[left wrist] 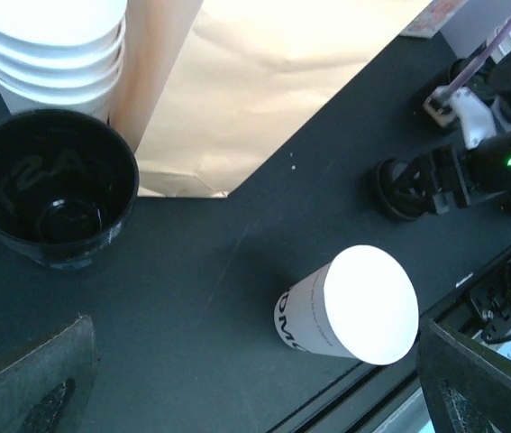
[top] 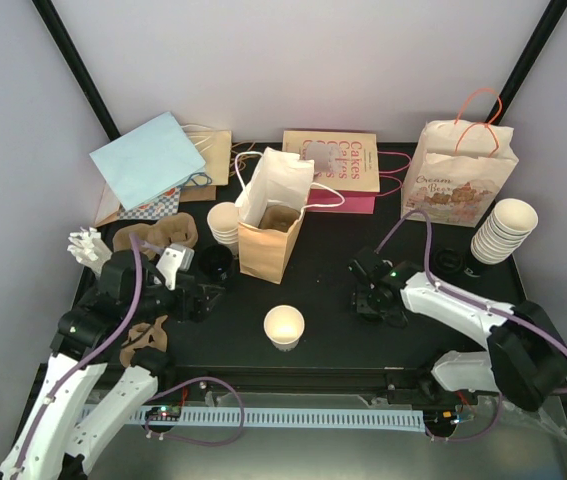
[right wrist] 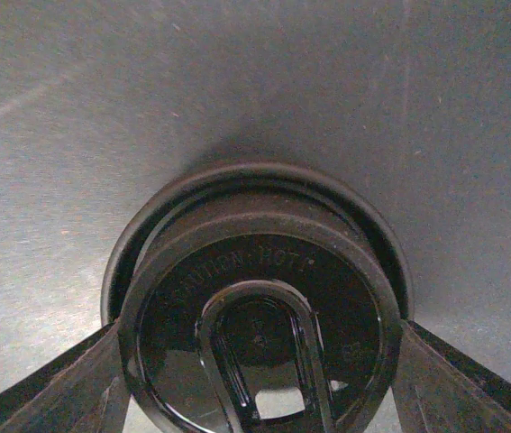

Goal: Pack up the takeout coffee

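Where the pale walls and two black corner posts close in the black table point(top: 333, 265), the items lie as follows, left to right. At nine o'clock the left gripper point(top: 201, 296) hangs with its jaws wide and nothing between them. Brown pulp carriers point(top: 163, 234) and a black cup point(top: 213, 262) sit just beside it. At eleven o'clock a brown paper bag point(top: 268, 232) stands open, touching a short stack of cream cups point(top: 224, 224). The single cream cup point(top: 284, 326) stands upright and lidless at six o'clock, apart from both arms. At three o'clock the right gripper point(top: 371, 298) is closing onto the black lid point(right wrist: 255, 298), which lies flat on the matte surface, a finger against its rim on each side. A tall cup stack point(top: 503, 230) stands at two o'clock.
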Robot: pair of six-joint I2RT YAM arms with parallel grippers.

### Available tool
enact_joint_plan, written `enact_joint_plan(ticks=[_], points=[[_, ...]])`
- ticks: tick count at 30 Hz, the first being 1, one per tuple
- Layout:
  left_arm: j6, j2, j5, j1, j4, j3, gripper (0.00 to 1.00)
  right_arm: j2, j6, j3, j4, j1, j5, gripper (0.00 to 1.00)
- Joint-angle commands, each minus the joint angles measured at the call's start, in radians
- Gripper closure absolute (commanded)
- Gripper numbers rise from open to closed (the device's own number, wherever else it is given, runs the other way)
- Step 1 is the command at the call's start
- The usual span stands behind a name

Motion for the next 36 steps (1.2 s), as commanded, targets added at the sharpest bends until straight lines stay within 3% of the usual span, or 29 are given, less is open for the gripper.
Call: enact_joint_plan(ticks=[1, 7, 16, 23, 28, 36], points=[[-0.019, 0.012, 0.059, 0.005, 0.041, -0.038, 0.01, -0.079, -0.044, 0.069, -0.055, 0.016, -0.036, 0.26], [-0.076, 0.006, 0.123, 0.005, 0.116, -0.119, 0.01, -0.148, -0.106, 0.169, -0.119, 0.134, -0.092, 0.32], [-0.184, 0.011, 0.265, 0.004, 0.242, -0.25, 0.01, -0.103, -0.154, 0.363, -0.202, 0.442, -0.036, 0.35], [-0.293, -0.023, 0.36, 0.002, 0.38, -0.37, 0.02, -0.046, -0.2, 0.418, -0.186, 0.534, -0.058, 0.34], [-0.334, -0.02, 0.397, 0.0, 0.442, -0.438, 0.17, 0.019, -0.209, 0.465, -0.183, 0.58, -0.048, 0.35], [-0.375, -0.005, 0.441, -0.008, 0.505, -0.497, 0.28, 0.122, -0.216, 0.546, -0.208, 0.632, 0.028, 0.34]])
